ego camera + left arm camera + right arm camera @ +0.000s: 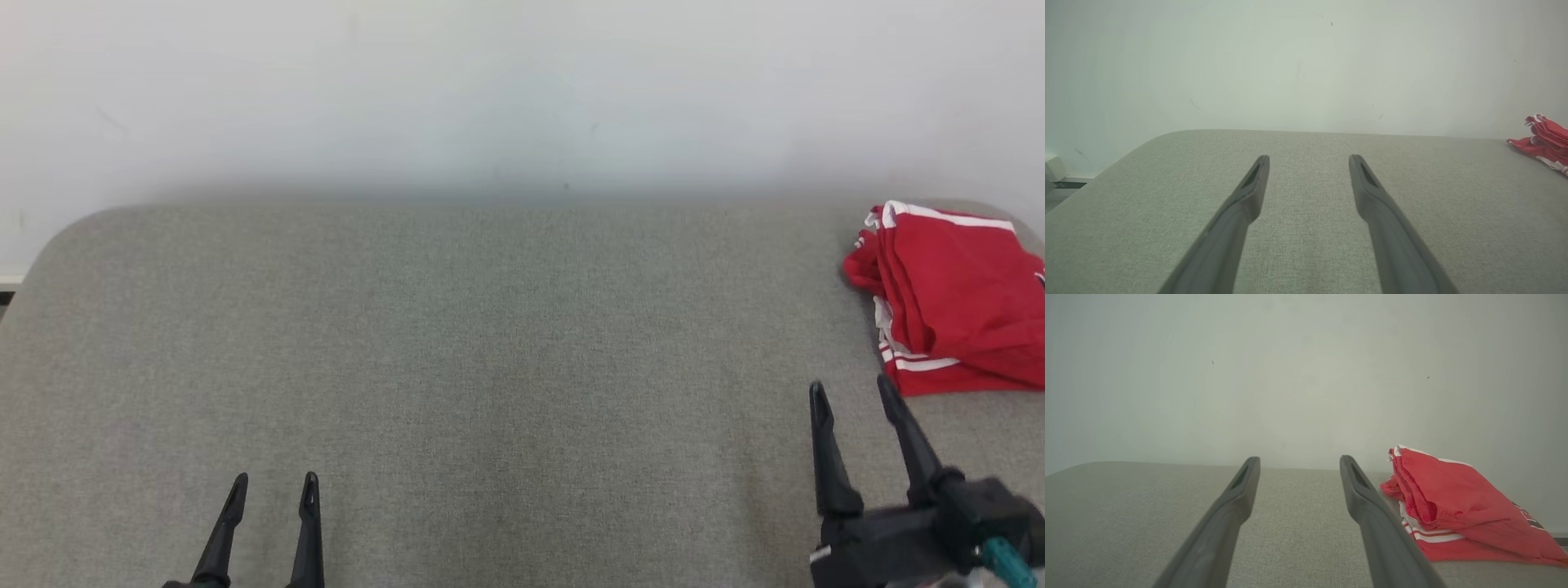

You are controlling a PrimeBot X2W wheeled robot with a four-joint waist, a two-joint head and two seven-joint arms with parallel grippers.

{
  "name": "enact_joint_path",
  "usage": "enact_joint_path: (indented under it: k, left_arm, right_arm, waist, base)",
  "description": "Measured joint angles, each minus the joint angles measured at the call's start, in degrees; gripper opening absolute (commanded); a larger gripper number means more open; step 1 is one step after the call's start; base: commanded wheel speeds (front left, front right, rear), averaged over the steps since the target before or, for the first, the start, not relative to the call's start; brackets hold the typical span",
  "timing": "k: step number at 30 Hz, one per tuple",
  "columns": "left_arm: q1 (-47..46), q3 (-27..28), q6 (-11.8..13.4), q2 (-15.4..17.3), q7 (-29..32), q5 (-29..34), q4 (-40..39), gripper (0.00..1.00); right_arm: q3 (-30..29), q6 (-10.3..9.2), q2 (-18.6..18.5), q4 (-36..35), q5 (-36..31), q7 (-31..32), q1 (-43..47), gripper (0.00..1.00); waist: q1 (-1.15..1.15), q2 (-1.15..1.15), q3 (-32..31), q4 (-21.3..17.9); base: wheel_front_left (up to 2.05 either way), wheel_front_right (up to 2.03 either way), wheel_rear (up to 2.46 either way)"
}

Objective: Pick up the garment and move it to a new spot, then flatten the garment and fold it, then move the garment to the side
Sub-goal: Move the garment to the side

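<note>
The garment (pixel 951 298) is red with white stripes and lies folded in a stack at the far right of the grey table (pixel 490 351). My right gripper (pixel 853 390) stands open just in front of it and slightly to its left, apart from the cloth, with nothing between its fingers. The right wrist view has the garment (pixel 1457 506) beside the right finger (pixel 1372 514). Near the front edge at the lower left, my left gripper (pixel 273 483) is open and holds nothing. In the left wrist view the garment (pixel 1545 141) is a small red heap at the right edge.
A pale wall (pixel 522 98) rises directly behind the table's rounded far edge. The fabric-covered tabletop (pixel 1306 175) stretches wide between the two grippers and to the left.
</note>
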Motion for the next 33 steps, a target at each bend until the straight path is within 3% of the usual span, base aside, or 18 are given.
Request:
enact_joint_path:
  k: [9,33]
  left_arm:
    - [1.8,0.7,0.0,0.0,0.0,-0.1,0.6,1.00]
    - [2.1,0.3,0.0,0.0,0.0,-1.1,4.1,1.00]
  right_arm:
    - [-4.3,-0.01,4.7,-3.2,-0.7,0.0,7.9,1.00]
    - [-1.6,-0.01,5.7,1.7,1.5,0.0,9.8,1.00]
  waist:
    - [0.00,0.00,-2.4,0.2]
    - [0.01,0.01,-3.3,-0.7]
  base:
    - [0.00,0.00,0.00]
    - [0.00,0.00,0.00]
